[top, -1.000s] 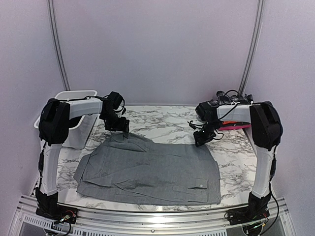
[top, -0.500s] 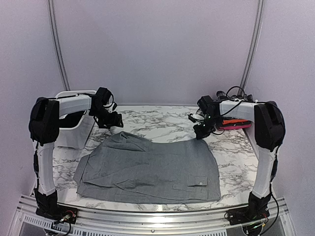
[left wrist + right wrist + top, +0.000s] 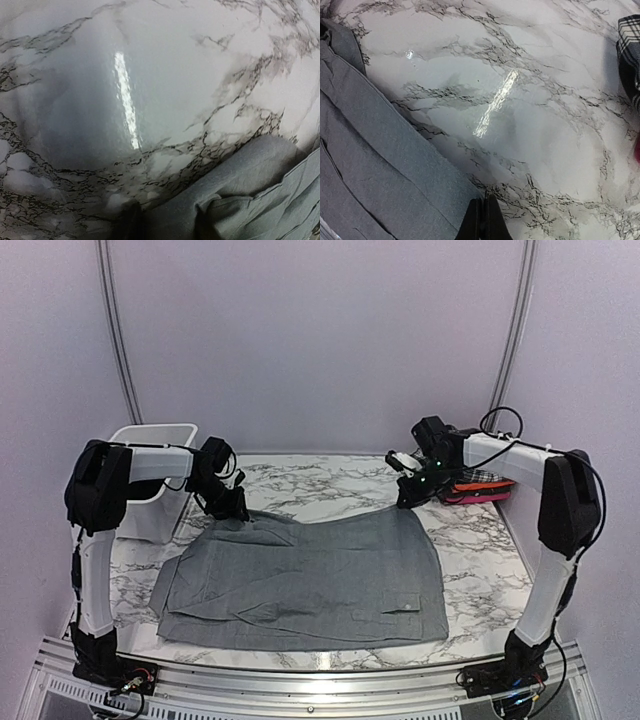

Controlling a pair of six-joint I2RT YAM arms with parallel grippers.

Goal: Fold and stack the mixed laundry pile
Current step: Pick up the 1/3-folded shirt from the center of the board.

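Observation:
A grey collared shirt [image 3: 310, 575] lies spread flat on the marble table. My left gripper [image 3: 232, 510] is down at its far-left corner. In the left wrist view its dark, blurred fingertips [image 3: 132, 222] stand either side of a ridge of the grey shirt [image 3: 260, 190], with the left gripper [image 3: 167, 225] narrowly apart. Whether it clamps the cloth is unclear. My right gripper [image 3: 404, 502] sits at the far-right corner. In the right wrist view the right gripper [image 3: 484, 200] is shut on the edge of the grey shirt [image 3: 380, 165].
A white slotted basket [image 3: 150, 435] stands at the far left beside the left arm. A black-and-white plaid piece [image 3: 480, 480] lies over a red-pink piece [image 3: 475, 494] at the far right, seen close as plaid piece [image 3: 630, 55] beyond the right gripper. Bare marble [image 3: 330, 480] lies behind the shirt.
The right gripper shut on the shirt's far-right corner and lifted it off the table. The left gripper swung left, then came down on the far-left corner with its jaws narrowing.

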